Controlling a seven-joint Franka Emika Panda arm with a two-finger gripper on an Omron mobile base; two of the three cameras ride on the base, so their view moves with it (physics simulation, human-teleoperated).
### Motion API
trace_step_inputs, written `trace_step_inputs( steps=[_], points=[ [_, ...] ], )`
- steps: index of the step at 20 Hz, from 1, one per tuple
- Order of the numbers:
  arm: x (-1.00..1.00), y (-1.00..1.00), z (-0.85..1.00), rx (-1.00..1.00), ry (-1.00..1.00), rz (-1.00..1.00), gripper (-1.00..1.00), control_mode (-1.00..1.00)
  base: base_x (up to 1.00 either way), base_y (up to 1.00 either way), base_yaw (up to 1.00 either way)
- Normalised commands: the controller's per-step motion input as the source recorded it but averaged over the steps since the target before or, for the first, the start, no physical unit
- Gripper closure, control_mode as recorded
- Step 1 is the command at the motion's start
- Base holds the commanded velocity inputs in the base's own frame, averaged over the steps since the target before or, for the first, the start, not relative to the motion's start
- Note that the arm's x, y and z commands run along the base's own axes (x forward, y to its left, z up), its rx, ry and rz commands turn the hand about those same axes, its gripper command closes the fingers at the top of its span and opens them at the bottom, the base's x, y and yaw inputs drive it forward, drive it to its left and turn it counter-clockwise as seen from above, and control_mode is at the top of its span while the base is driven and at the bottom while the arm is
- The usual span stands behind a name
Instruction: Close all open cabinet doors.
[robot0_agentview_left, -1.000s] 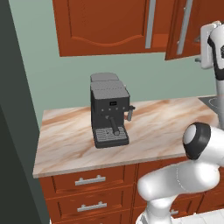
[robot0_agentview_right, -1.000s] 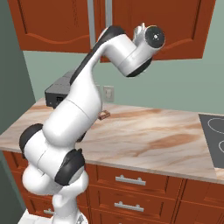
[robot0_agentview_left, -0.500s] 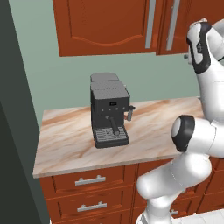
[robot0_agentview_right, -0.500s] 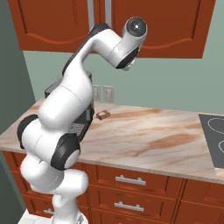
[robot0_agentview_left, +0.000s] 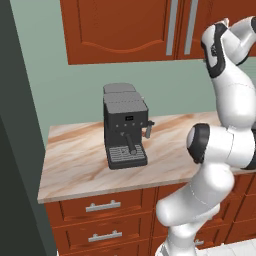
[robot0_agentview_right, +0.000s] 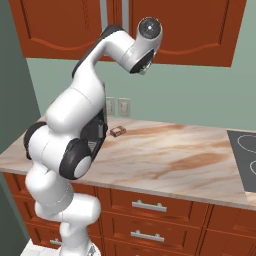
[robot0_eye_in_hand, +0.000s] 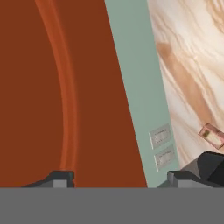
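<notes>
Two reddish-brown cabinet doors hang side by side above the counter, the left door and the right door. Their grey bar handles stand close together, and both doors look flush with the cabinet. My arm's wrist is raised in front of the right door's lower edge. In the hand view my gripper is open with nothing between its fingertips, which sit close to the door's arched panel.
A black coffee machine stands on the marble counter. A small brown item lies near the wall outlets. A black cooktop is at the right, and drawers sit below.
My arm swung left and in toward the cabinet. The right door, ajar a second ago, has swung in until it looks flush.
</notes>
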Motion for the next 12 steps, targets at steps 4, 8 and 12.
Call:
trace_step_inputs(
  steps=[4, 8, 12],
  points=[
    [0.38, 0.0, -0.01, 0.03, 0.04, -0.04, -1.0, -1.0, 0.0, 0.0, 0.0],
    [0.07, -0.02, -0.08, 0.02, 0.03, -0.05, -1.0, -1.0, 0.0, 0.0, 0.0],
    [-0.4, -0.06, -0.04, 0.0, -0.02, -0.11, -1.0, -1.0, 0.0, 0.0, 0.0]
  ],
)
